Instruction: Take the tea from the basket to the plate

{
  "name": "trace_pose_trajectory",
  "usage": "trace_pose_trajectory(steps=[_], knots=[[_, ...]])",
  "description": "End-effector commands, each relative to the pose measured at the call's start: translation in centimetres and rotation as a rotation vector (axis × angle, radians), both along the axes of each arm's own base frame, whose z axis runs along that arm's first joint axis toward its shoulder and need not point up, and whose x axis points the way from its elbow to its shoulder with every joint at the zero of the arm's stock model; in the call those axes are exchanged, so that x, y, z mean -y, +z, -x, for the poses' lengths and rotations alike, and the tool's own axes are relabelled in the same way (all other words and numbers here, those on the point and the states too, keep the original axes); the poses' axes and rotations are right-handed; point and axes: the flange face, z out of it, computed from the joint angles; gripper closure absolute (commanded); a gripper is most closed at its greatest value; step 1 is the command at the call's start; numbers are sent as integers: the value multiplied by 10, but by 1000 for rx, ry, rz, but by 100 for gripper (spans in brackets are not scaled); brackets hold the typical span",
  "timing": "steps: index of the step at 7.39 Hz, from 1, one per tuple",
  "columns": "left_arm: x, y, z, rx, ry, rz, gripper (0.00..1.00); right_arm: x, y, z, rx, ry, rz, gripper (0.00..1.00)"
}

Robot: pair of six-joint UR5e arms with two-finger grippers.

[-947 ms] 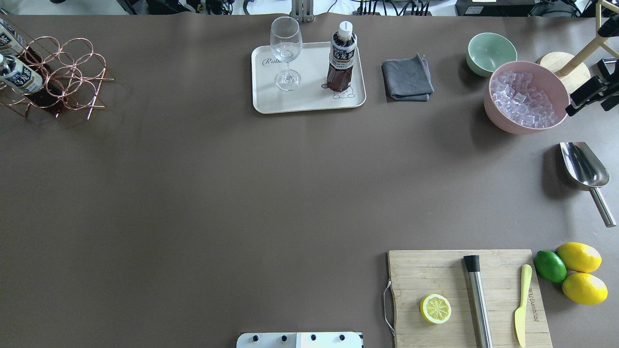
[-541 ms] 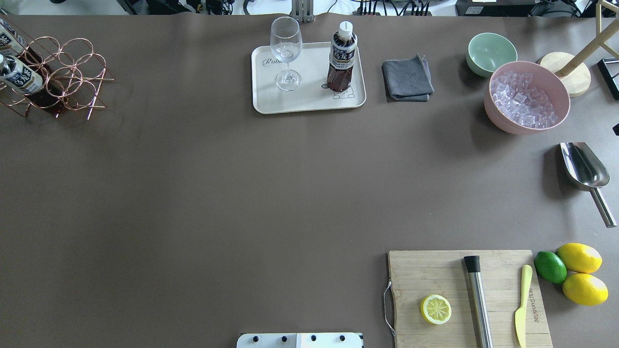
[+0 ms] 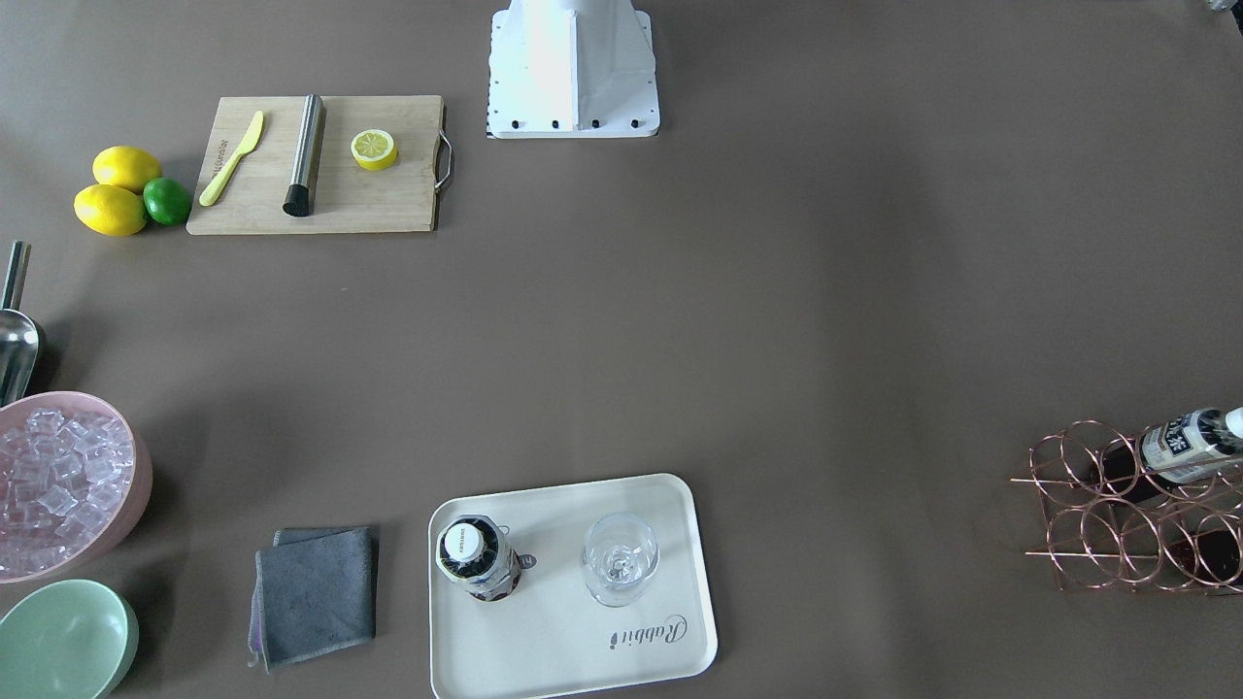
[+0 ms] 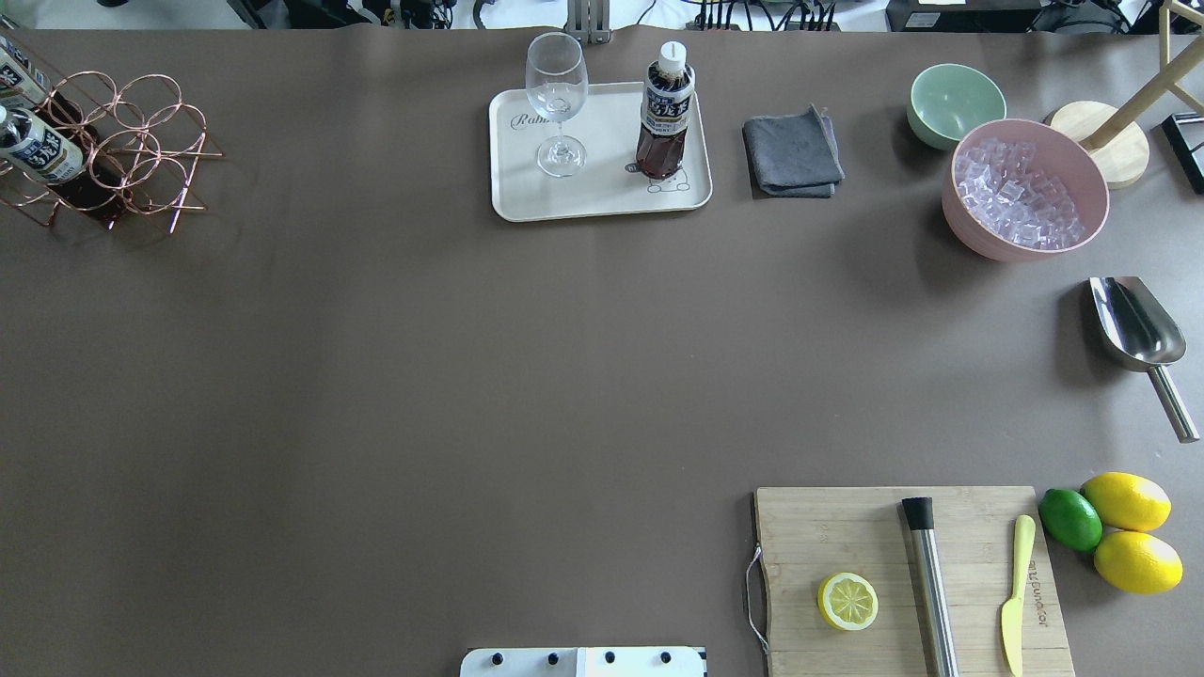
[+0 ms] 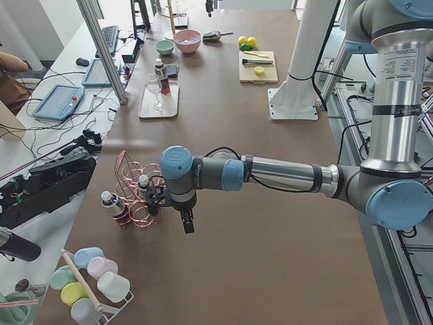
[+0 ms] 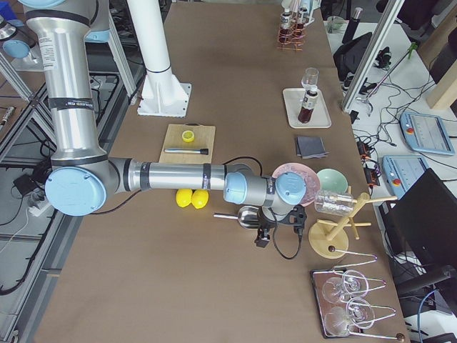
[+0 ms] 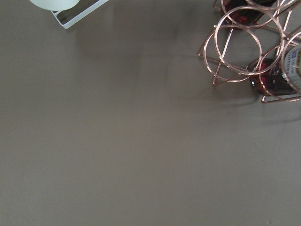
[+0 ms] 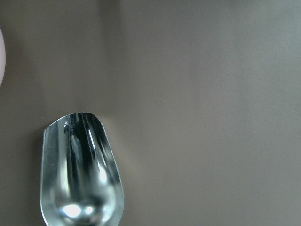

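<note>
Right hand had left the overhead view's right edge since 0.9 s ago; nothing else shifted. Tea stood upright on the plate beside the wine glass, so transfer judged done; two more bottles lay slanted through the basket rings, caps toward the desk's left end. Left hand hung just beside the basket, the nearer arm; both hands were open.

Overhead and front-facing views look steeply down from opposite table sides, both showing the plate.
</note>
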Motion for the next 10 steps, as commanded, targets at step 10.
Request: trace_pose_trajectory(steps=[10], knots=[[-47,41,-3,11,193,-224,3,-5,9,-23,-44,31,-22,0]])
